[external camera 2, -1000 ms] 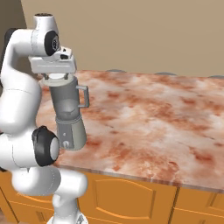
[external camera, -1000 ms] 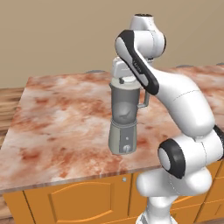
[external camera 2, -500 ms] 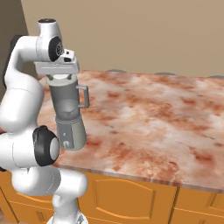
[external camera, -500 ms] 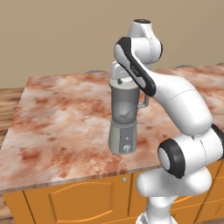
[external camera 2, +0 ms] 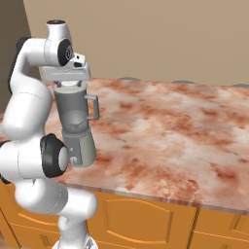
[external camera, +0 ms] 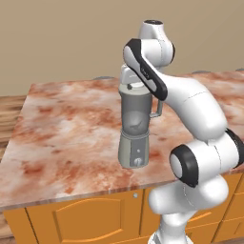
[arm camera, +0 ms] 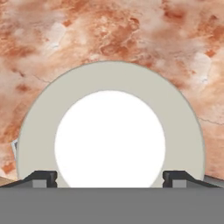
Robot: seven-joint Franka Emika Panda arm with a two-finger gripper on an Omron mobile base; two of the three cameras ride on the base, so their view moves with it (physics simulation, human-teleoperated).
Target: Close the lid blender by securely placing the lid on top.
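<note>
Hovering over the blender [external camera: 137, 126] on the worktop [external camera: 66, 128], I see the lid [arm camera: 109, 127] lying on the jar mouth, my fingers [arm camera: 43, 177] spread wide around it. Seating looks finished; next I'd lift straight away.

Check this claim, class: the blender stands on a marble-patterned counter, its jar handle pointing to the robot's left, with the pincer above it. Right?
Wrong side. In the left base view the blender has its jar handle pointing to the robot's right. It does stand on the marble-patterned counter, pincer above it.
</note>
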